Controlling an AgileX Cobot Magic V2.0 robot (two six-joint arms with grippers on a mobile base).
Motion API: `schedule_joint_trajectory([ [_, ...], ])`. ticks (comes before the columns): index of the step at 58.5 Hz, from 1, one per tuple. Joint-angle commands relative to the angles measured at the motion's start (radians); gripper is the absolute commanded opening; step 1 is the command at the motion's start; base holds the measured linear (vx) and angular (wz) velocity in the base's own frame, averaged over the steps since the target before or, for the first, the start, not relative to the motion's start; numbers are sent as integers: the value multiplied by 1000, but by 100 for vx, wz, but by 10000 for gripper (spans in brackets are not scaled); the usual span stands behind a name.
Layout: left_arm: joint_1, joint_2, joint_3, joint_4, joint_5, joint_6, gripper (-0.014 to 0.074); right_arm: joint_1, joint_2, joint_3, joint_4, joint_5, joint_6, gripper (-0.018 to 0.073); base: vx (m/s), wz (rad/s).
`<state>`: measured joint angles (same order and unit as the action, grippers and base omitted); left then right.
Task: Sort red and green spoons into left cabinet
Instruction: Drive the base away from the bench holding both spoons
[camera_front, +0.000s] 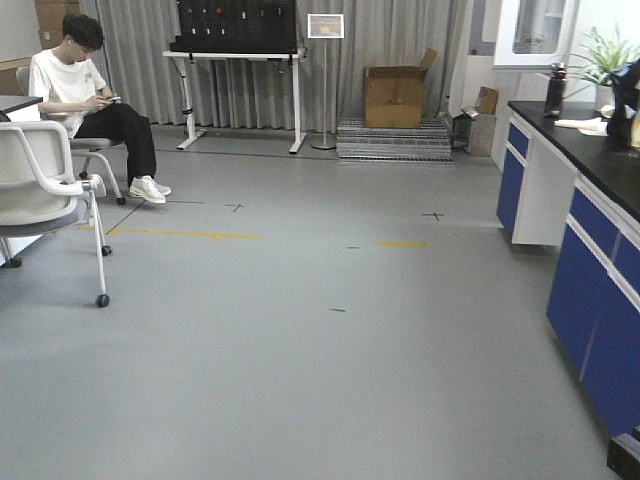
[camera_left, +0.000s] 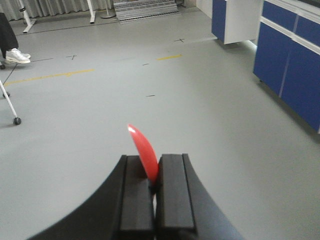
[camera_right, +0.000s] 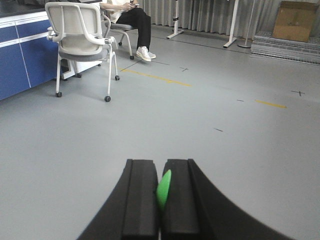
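Currently, the left gripper (camera_left: 155, 165) is clenched on a glossy red plastic spoon (camera_left: 141, 148). It is pinched low, so the curved tip projects up and forward from between the black pads. The right gripper (camera_right: 161, 170) is likewise clamped on a green plastic spoon (camera_right: 163, 189), of which only a short edge shows. Each arm carries one colour, presumably so both travel in one trip. Both wrists point out over the grey floor (camera_left: 225, 130), which suggests a carrying posture during base travel. The blue-fronted base cabinet (camera_front: 590, 290) stands at the right of the front view, well apart from both spoons. Which unit is the left cabinet cannot be told. Judgement: transport phase, neither spoon deposited.
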<state>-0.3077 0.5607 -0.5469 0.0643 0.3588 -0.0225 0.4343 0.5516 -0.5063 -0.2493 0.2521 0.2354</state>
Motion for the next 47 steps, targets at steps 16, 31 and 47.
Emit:
schedule_joint_trajectory([
  [16,-6,-2,-34,-6,-74,-2,0,-4,1,-31,-10,-77,-4,-4,61,5],
  [31,-6,-2,-34,-6,-74,-2,0,-4,1,-31,-10,-77,-4,-4,62,-5],
  [47,-6,-2,-34,-6,-74,-2,0,-4,1,-31,-10,-77,-4,-4,63,-1],
])
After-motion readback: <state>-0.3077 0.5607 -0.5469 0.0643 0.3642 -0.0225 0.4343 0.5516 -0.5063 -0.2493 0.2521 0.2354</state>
